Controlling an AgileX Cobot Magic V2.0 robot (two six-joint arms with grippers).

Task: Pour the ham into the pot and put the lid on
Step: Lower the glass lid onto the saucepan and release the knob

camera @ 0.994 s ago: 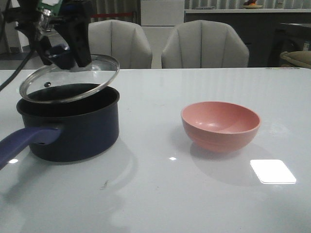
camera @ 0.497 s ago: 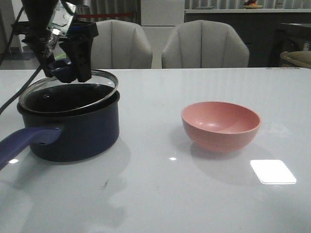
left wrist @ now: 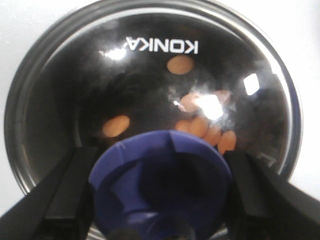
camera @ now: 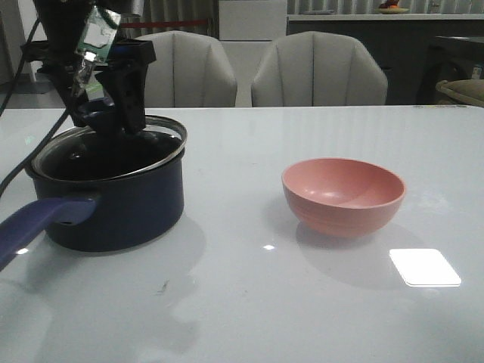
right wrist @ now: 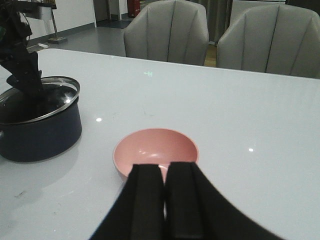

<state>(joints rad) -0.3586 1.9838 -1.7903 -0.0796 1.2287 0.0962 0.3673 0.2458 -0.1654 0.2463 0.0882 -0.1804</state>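
Lid (camera: 113, 145) sits on the pot (camera: 106, 200), its knob (left wrist: 160, 182) clamped by the left gripper (left wrist: 160, 195). Ham pieces (left wrist: 210, 131) lie inside the pot. Right gripper (right wrist: 165, 200), fingers together, hangs near the pink bowl (camera: 343, 195).

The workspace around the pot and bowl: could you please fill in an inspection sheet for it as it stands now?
Surface: white glossy table, glare patches, a small dark mark near the front.
Pot: on the left, handle toward the camera.
Lid: on the pot, slightly tilted, right edge raised above the rim.
Ham: orange pieces seen through the glass, inside the pot.
Pink bowl: upright, right of the pot, apart from it, empty.
Clutter: nothing seen.
Left gripper: fingers on either side of the lid's knob.
Right gripper: fingers together, empty, in front of the bowl.
Cables: black cable hanging off the left arm.
Surroundings: two grey chairs behind the table.
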